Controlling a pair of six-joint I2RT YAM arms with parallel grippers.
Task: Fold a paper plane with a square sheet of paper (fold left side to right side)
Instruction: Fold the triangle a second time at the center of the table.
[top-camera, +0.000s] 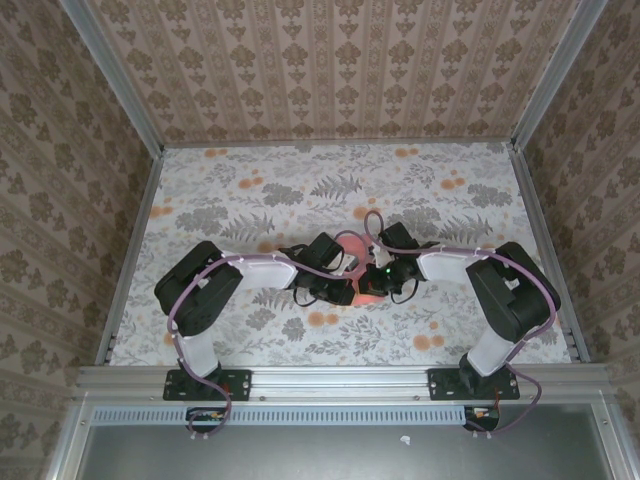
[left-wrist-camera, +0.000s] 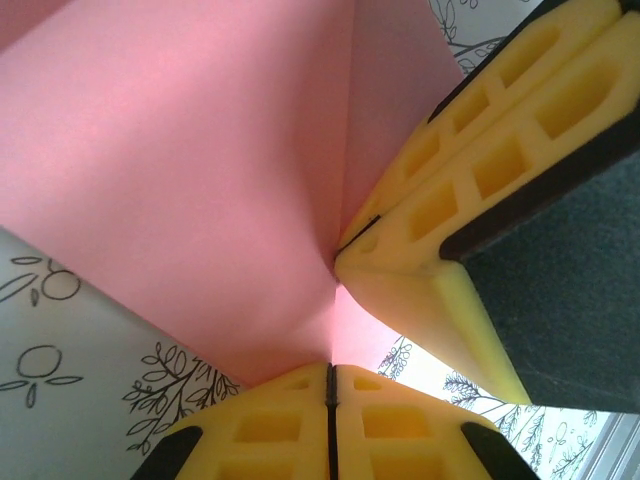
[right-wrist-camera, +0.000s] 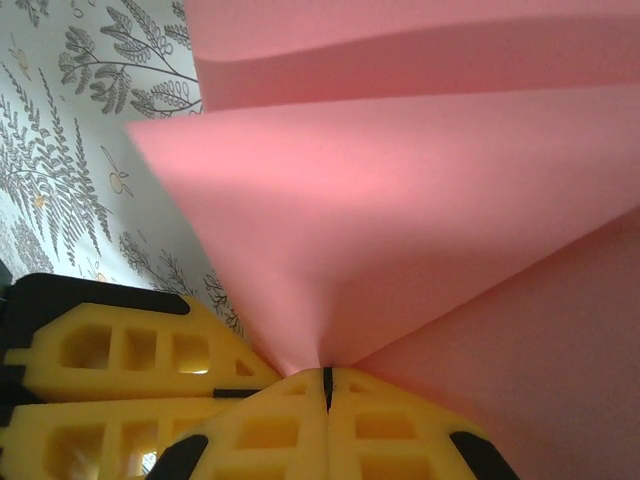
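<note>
- The square sheet of paper (left-wrist-camera: 200, 170) is found at the middle of the worktop (top-camera: 250, 190), between the 2 wrists, which are brought together there in the top view.
- The left tool (left-wrist-camera: 330, 370) is seen closed, with the pink sheet pinched in the seam between its yellow pads.
- The right tool (right-wrist-camera: 326, 372) is likewise seen closed on the same sheet, the paper running down into the seam of its pads.
- The 2 tools are set just beside each other: in the left wrist view the right tool's tips come in from the upper right and meet the paper directly above the left tool's tips.
- From this shared pinch the sheet fans outward and away from both tools in raised, bent panels; it is not lying flat.
- 1 crease is seen running straight away from the pinch in the left wrist view, and it is judged to be the sheet's working axis.
- The larger panel lies on the left of that crease, nearer the left arm.
- It is judged that the left-to-right fold would be carried by the right tool along the crease, with the left tool holding the pinch as an anchor.
</note>
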